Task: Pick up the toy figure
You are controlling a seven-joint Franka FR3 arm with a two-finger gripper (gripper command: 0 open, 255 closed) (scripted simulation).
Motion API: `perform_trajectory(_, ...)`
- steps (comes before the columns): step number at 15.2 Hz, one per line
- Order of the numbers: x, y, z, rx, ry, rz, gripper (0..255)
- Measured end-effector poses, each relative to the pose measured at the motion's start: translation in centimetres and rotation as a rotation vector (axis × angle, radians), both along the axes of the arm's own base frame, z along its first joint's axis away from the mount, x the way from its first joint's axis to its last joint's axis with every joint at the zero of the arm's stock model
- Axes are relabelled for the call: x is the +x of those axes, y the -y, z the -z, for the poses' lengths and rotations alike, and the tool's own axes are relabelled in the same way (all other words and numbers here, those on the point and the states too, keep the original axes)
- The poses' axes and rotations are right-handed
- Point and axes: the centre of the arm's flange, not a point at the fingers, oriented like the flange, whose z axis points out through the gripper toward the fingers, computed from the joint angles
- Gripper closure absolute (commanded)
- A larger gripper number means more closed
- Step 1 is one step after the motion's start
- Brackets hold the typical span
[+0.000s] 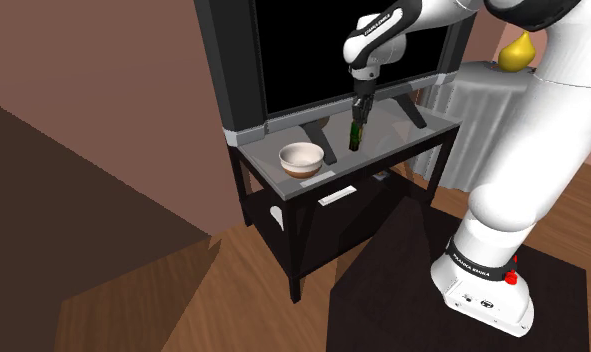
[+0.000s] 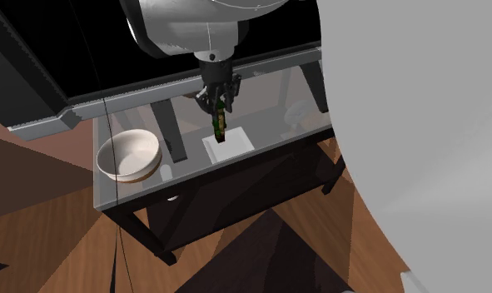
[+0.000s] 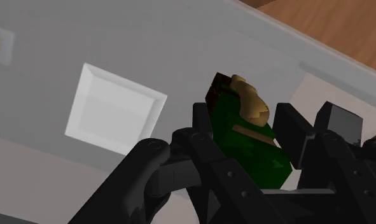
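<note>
1. White inside and tan on the lower outside, a round bowl (image 1: 301,158) sits near the shoulder view's left end of a grey, glass-like table top on a black frame (image 1: 388,138).
2. Right of the bowl, well apart from it, the all-black two-finger gripper (image 1: 358,120) points straight down over the table. Its fingers pinch a slim green toy figure with a tan head (image 1: 355,137), held upright. I cannot tell whether the figure's lower end touches the top.
3. A white square dish (image 2: 240,146) lies on the shelf below, seen through the table top.
4. Just behind the gripper stand the slanted black legs of a large black-screened television (image 1: 303,50), crowding that side.
5. Farthest right, a yellow pear-shaped thing (image 1: 518,52) rests on a small table draped in white cloth (image 1: 483,100).
</note>
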Motion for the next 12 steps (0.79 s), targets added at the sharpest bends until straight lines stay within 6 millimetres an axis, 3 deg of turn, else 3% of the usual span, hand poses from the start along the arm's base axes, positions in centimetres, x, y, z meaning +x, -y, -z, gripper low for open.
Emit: perform_trajectory(12,-0.1,0.1,-6.4,0.0,0.0,0.0,255)
